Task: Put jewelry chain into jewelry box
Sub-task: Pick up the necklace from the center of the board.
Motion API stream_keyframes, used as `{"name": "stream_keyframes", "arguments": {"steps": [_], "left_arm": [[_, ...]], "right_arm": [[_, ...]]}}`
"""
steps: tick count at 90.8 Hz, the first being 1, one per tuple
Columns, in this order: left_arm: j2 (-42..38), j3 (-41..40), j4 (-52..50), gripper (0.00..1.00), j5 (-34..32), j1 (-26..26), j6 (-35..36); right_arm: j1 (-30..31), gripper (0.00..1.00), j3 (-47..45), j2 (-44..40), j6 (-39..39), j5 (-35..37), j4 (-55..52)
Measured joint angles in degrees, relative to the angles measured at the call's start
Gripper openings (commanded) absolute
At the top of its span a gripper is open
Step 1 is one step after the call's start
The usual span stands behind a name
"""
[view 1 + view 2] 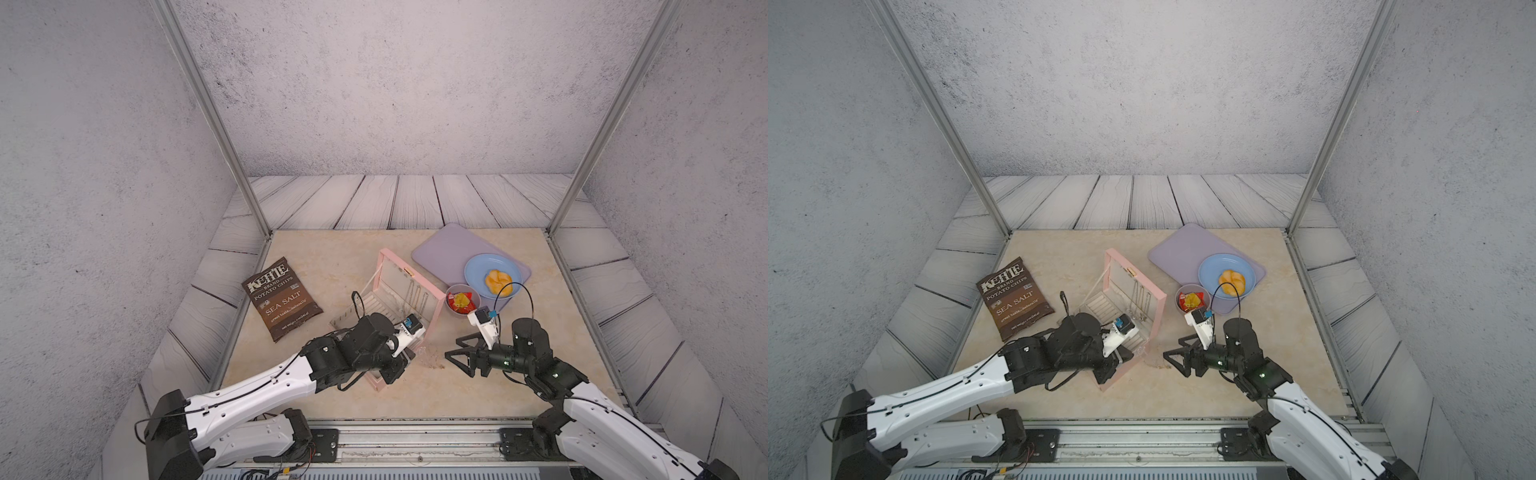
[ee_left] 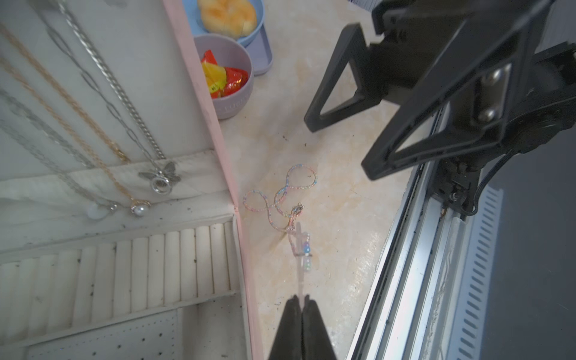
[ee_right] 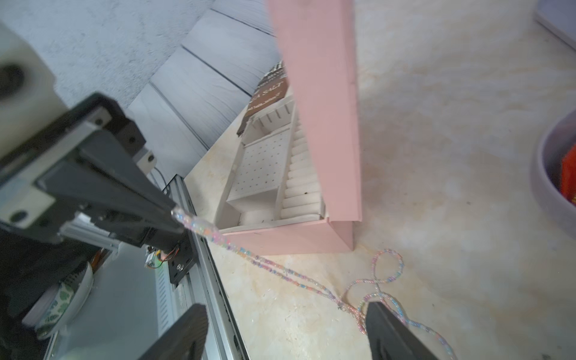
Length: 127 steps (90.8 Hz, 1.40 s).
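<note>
My left gripper pinched one end of the limp, featherlight jewelry chain, which I judged best lifted from there, its coils lying just beside the jewelry box, with my right gripper standing agape.

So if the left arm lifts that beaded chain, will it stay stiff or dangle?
Likely floppy: the jewelry chain sags from the shut left gripper into loose loops on the table. Probably light, so it may swing. Trailing loops might snag the jewelry box wall.

White arm shells, black joints, black cables, triangular black pincer
</note>
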Motion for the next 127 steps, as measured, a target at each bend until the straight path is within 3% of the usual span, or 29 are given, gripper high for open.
{"name": "stream_keyframes", "arguments": {"steps": [17,34,70,79,90,98,116,127], "left_arm": [[-4.17,2.36,0.92,0.00,1.99,0.00,2.73],[-4.55,7.21,0.98,0.00,4.37,0.00,4.52],[-2.60,14.71,0.35,0.00,6.16,0.00,6.62],[-1.99,15.15,0.17,0.00,5.64,0.00,7.10],[-1.95,15.15,-0.02,0.00,5.20,0.00,7.34],[-1.97,15.15,-0.02,0.00,5.40,0.00,7.32],[-1.95,15.43,0.15,0.00,5.55,0.00,7.28],[-1.90,15.93,0.35,0.00,5.55,0.00,7.28]], "right_arm": [[3.67,0.83,-2.60,-0.83,-7.04,2.45,8.02],[5.99,0.81,-2.62,6.25,-10.80,3.30,16.59],[13.22,0.78,-3.67,17.11,-10.23,3.58,32.20],[13.88,0.70,-5.16,17.29,-8.76,5.95,35.15],[13.99,0.67,-7.54,15.28,-7.50,10.71,36.09],[13.99,0.72,-7.87,13.31,-7.52,11.98,35.47],[14.21,0.74,-6.36,12.96,-7.87,8.28,34.99],[14.88,0.71,-5.33,15.02,-8.24,6.47,35.47]]}}
